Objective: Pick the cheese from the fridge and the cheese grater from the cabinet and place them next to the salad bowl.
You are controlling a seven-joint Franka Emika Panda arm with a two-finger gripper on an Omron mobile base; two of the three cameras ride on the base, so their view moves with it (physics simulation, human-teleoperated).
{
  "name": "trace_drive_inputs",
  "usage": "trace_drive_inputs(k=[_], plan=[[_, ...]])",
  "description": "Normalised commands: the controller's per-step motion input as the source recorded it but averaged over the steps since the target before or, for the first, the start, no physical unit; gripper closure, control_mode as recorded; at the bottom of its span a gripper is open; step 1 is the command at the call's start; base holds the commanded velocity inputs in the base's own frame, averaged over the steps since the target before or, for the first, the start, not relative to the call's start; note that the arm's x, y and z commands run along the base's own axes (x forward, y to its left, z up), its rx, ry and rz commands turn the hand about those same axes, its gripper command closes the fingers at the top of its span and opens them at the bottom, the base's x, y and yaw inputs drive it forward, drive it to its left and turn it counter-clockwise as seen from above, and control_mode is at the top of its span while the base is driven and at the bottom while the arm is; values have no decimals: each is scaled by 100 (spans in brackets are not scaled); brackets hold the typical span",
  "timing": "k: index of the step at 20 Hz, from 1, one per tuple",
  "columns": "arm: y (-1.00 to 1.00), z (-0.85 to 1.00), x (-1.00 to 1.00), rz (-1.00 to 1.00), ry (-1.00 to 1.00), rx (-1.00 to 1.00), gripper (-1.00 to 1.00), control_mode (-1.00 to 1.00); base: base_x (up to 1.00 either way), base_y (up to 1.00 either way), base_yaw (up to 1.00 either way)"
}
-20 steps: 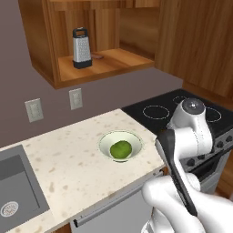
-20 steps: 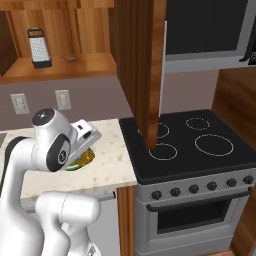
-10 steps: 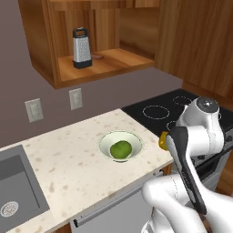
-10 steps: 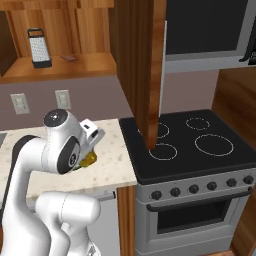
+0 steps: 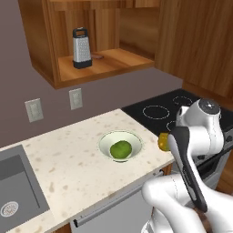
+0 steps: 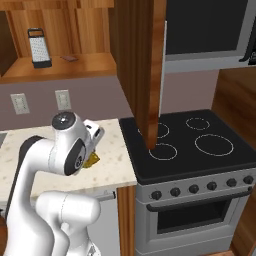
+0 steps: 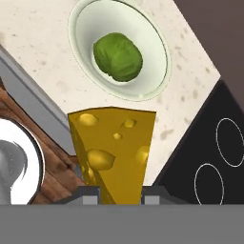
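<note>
Speckled beige counter (image 5: 73, 159) between steel sink (image 5: 13, 191) and black stove (image 6: 200, 150).

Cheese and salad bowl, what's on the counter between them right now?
Nothing: in the hand view, bare speckled counter separates the held cheese from the salad bowl.

White glossy arm (image 5: 195, 136), rounded bulbous links, dark grey joint bands, grey disc cap on joint
</note>
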Motion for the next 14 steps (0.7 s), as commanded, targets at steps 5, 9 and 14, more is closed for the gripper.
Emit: trace_drive_inputs(k=[5,9,14], plan=[[0,-73,0,11,-4,0,100,-100,0,0,0],[2,-55,-3,6,-11,0,100,-100,0,0,0],[7,-54,-2,0,-13,0,100,-100,0,0,0]])
